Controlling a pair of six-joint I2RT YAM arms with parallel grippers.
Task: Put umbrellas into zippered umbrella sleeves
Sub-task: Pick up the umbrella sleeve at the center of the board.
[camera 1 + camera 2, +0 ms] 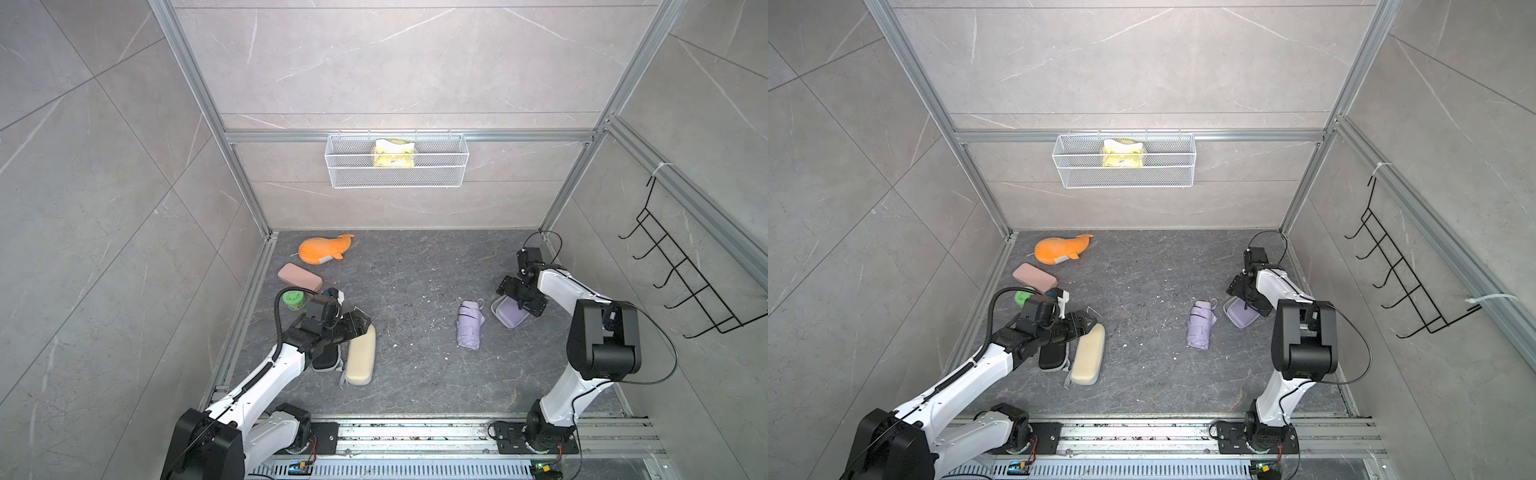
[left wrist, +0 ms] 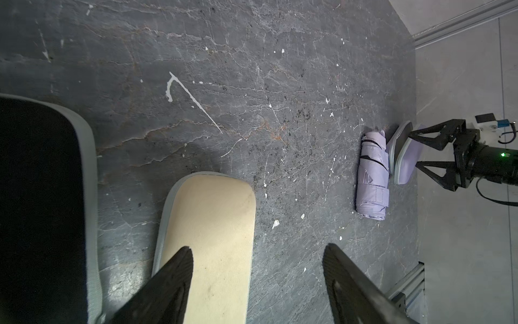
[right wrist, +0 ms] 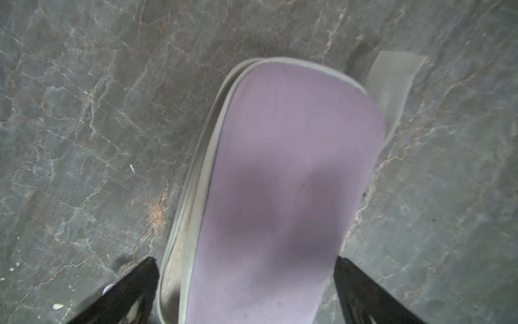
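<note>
The right claw [image 3: 244, 259] hangs spread wide astride the lavender sleeve [image 3: 294, 140], apparently not pinching it; blur hides contact. The lavender umbrella [image 1: 470, 324] lies on the tabletop [image 1: 415, 365] just beside the sleeve, on this claw's side toward the left arm, long axes roughly parallel. The right arm is nearer; the left claw [image 2: 258, 247], released, hovers over the cream sleeve [image 2: 213, 213].

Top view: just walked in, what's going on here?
Two arms are here to pack umbrellas into sleeves. The right hand, open, straddles the lavender sleeve, which looks ajar. The lavender umbrella lies folded on the floor beside it, not yet inside. The left hand, open, hovers over one end of the cream sleeve, next to the black sleeve. Nothing looks gripped.
</note>
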